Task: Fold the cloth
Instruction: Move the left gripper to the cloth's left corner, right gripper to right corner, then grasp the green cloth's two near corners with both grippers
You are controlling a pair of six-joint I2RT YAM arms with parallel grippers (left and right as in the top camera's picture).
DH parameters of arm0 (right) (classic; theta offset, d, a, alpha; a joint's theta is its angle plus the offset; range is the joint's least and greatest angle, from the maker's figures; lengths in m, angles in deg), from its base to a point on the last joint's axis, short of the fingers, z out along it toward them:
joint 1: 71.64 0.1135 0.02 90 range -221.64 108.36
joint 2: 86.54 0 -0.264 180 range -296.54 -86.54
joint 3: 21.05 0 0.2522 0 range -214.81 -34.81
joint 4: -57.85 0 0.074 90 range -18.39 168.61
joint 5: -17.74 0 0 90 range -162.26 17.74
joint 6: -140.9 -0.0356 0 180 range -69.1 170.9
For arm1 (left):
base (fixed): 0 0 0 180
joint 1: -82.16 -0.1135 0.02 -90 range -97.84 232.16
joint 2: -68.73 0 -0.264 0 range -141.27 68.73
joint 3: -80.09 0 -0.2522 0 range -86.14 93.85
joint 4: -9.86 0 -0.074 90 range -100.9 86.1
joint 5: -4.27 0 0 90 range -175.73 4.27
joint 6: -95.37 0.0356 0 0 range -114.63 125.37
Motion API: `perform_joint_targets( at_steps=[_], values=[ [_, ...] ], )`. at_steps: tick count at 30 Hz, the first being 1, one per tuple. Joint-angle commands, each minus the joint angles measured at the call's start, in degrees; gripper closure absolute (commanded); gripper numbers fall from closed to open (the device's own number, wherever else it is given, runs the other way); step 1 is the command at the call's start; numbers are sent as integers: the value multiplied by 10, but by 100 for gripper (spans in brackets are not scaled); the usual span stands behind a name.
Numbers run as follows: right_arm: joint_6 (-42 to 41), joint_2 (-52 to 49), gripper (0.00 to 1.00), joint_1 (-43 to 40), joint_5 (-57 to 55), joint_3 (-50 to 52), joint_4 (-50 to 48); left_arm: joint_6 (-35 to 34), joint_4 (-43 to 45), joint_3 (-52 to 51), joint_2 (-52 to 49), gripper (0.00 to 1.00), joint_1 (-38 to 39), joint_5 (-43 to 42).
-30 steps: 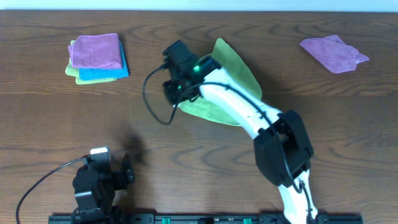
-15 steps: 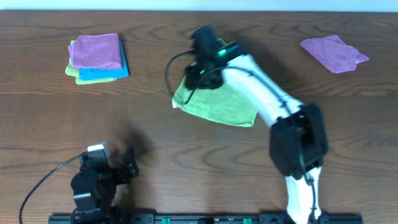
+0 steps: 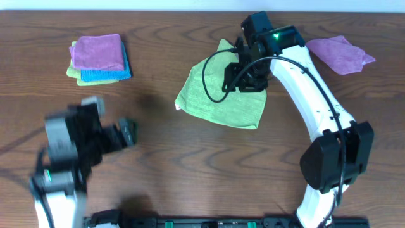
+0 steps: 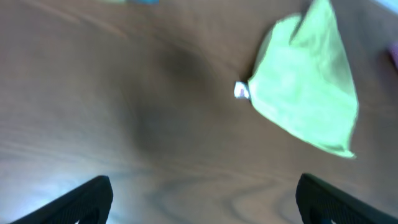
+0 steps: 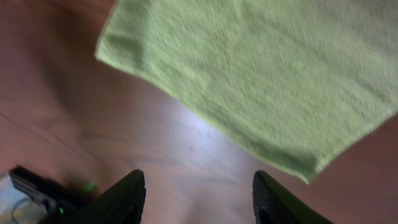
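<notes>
Cloth (image 3: 218,104) lies on the counter (image 3: 190,171), roughly centre and a bit to the far side. It isn't a clean square: uneven four-sided outline with a pointed flap on the far edge. Looks doubled over, but I can't confirm layers.

Right tool (image 3: 245,77) hangs over the cloth's far right part. From overhead I can't tell if it touches. In the right wrist view its fingers (image 5: 127,196) stand apart with bare counter between them. The cloth's edge and one corner lie beyond the tips. So it's open and gripping nothing. A black cable (image 3: 209,79) from the right arm loops above the cloth.

Left tool (image 3: 126,133) is near left, well apart from the cloth, and that arm is blurred overhead. In the left wrist view its fingers (image 4: 87,196) sit at the two frame edges: wide open, only counter between. The cloth is ahead to the right. There's a small pale spot (image 4: 241,91) at the cloth's left corner; can't tell what it is.

Far left: stack of folded cloths (image 3: 98,60), purple on top, blue under it, green at the bottom. Far right: loose purple cloth (image 3: 340,54), apart from the green one.
</notes>
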Motion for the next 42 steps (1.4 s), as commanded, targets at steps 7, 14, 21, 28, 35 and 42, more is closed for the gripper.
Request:
perform_joint_targets(
  at_steps=[7,14,21,28,35,42],
  values=[
    [57,39,54,-47,-46,8,43,-6,-70,187,-271,5,5,-214],
    [71,132,55,-121,-30,181,-16,-37,-17,187,-341,5,24,-234],
    [16,215,48,-158,79,395,-160,-123,83,187,-407,5,119,-145],
    [-64,215,45,-149,113,502,-283,-150,155,187,-498,4,137,-144],
    [-106,215,33,-148,113,549,-359,-163,201,187,-553,5,143,-144],
    [-136,214,31,-149,104,575,-405,-197,257,187,-583,5,165,-144]
  ],
)
